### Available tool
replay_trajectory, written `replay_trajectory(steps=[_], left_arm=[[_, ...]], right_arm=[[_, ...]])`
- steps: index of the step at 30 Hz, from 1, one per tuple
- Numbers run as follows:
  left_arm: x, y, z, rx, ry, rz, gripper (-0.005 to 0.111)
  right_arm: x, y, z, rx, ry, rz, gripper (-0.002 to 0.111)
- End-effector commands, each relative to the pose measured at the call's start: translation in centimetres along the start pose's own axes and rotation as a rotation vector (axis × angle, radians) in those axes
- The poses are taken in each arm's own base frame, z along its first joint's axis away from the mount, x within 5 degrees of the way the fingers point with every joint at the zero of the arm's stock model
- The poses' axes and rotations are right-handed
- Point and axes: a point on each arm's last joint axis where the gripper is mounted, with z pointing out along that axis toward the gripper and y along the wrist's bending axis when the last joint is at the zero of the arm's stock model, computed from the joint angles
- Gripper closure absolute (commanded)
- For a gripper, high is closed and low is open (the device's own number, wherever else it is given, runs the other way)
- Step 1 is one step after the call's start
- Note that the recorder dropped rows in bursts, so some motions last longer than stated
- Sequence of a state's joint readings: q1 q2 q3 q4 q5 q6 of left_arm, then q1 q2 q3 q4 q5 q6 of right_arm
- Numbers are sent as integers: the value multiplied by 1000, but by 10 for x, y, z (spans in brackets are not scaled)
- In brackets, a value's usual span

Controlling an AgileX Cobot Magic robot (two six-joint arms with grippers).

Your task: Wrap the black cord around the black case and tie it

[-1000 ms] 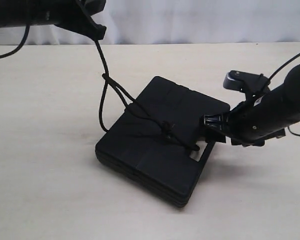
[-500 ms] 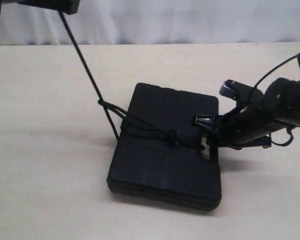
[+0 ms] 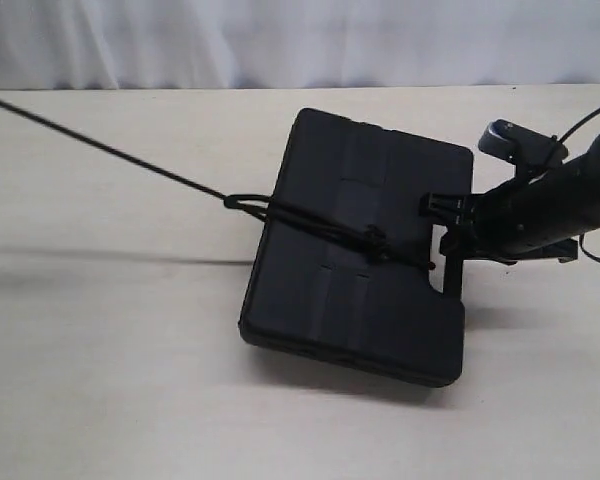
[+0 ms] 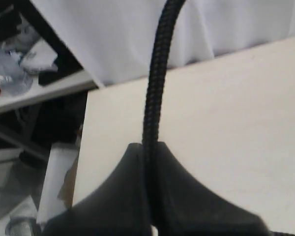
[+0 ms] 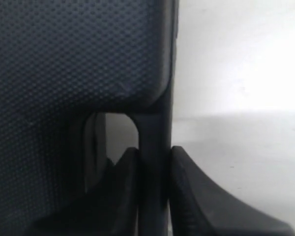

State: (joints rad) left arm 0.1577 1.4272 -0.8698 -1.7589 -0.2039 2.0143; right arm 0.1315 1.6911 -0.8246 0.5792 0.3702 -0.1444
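Pale desk (image 3: 110, 380), white curtain (image 3: 280, 40) at its far edge. A flat matte black plastic case (image 3: 360, 250) lies right of centre; a thin braided black cord (image 3: 110, 150) stretches from it toward the left edge. Only the wrist views show the fingers clearly: left gripper (image 4: 150, 150) pinching the cord, right gripper (image 5: 154, 155) clamping the case.

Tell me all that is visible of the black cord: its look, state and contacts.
The black cord is a thin, matte, braided rope. It runs taut and straight from the left gripper, which is shut on it, down to the black case. There it crosses the case's top, with a knot near the middle and a small loop at the case's left edge. Its far end is unclear.
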Motion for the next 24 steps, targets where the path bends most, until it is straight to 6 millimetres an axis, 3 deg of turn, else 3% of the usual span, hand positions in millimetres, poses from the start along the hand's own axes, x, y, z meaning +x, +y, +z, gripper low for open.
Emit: replay_trajectory(steps=[1,4,8,11,18,22,24], left_arm=[[46,28,6,-94,148,-30,107],[65,46,7,-139,205,-69,107],[75,69,6,-204,231,-117,107],[81,75,9,-196,241,-139,107],[90,53,32,12,222,-171,107],[91,28,45,272,149,-211,107],[89,15,48,359,127,-210,101]], right_arm=[[-16,11,-10,-100,-49,-33,104],[-23,17,-14,-133,-64,-42,104],[-26,19,-15,-137,-76,-41,104],[-26,18,-13,-136,-67,-40,104],[-24,20,-7,-155,-46,9,104],[-23,22,1,-206,-31,61,104],[-23,23,9,-238,-17,89,104]])
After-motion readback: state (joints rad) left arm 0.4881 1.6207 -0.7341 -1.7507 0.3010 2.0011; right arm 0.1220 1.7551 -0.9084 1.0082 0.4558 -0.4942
